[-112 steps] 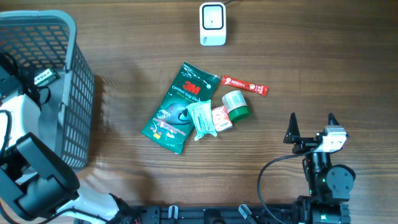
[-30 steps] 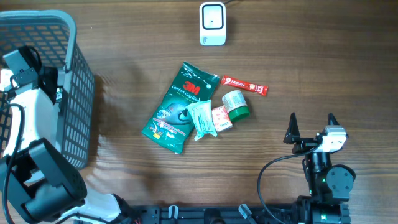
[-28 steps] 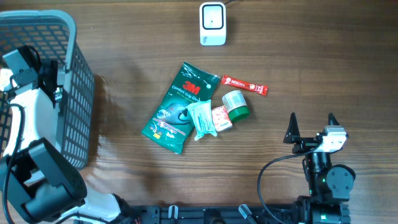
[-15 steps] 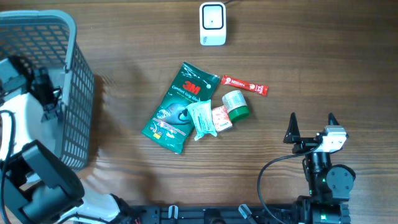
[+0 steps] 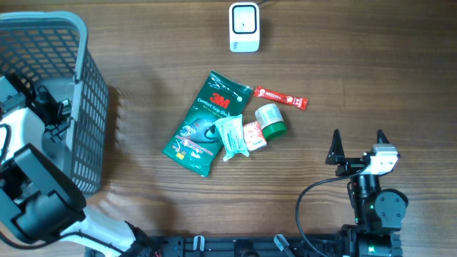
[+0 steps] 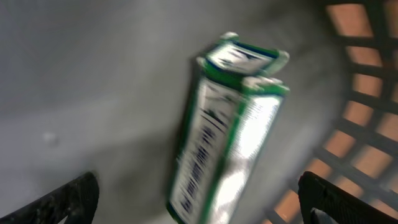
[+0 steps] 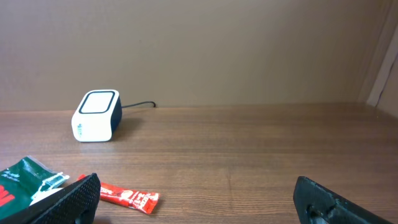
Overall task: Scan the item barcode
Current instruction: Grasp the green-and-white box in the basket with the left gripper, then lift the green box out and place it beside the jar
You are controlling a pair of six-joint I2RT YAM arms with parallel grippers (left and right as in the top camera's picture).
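Left gripper (image 6: 200, 202) in basket (image 5: 93, 128), 9 o'clock, fingers wide, empty; green pack (image 6: 227, 124) loose beneath. Right gripper (image 5: 358, 135), 5 o'clock, open too. Pick-up seems under way; next, close on green pack in basket.

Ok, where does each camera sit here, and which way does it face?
Overhead: above the table, facing straight down on basket, scanner and item pile; left arm in the basket, right end effector near the bottom edge.
Left wrist: inside the basket, facing its floor and a green-and-white packet; left end effector fingertips at the bottom corners.
Right wrist: low over the table, facing level toward scanner and wall; own fingertips at the bottom corners.
Shared: overhead and right wrist both show scanner and red sachet.
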